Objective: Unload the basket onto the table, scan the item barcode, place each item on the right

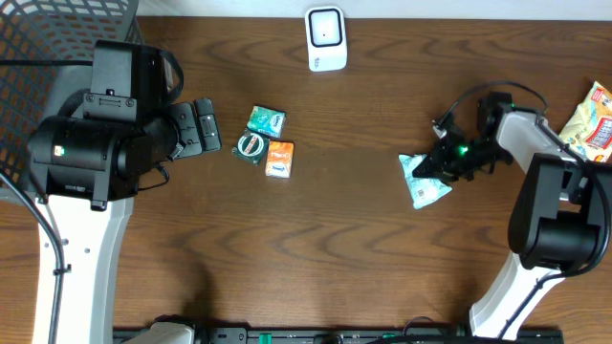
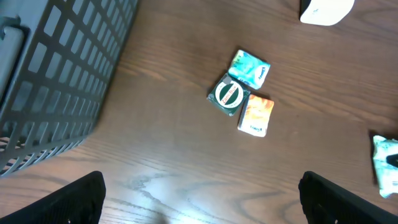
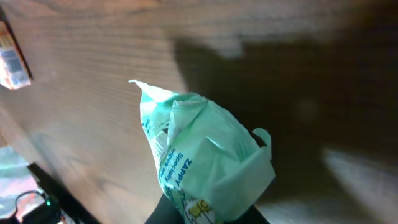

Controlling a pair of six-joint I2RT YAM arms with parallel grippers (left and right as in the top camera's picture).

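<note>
A pale green wipes packet (image 3: pixel 199 149) fills the right wrist view, crumpled and pinched at its lower end by my right gripper (image 3: pixel 208 219), which is shut on it. From overhead the packet (image 1: pixel 421 180) is at the table's right, with the right gripper (image 1: pixel 449 162) at its right edge. The white barcode scanner (image 1: pixel 325 38) stands at the back centre, well away from the packet. My left gripper (image 1: pixel 203 126) is open with nothing between its fingers (image 2: pixel 74 202), to the left of the small items.
A teal packet (image 1: pixel 266 119), a square green packet (image 1: pixel 251 145) and an orange packet (image 1: pixel 279 159) lie together left of centre. A grey mesh basket (image 1: pixel 57 38) fills the back left corner. A colourful snack bag (image 1: pixel 595 119) lies at the right edge.
</note>
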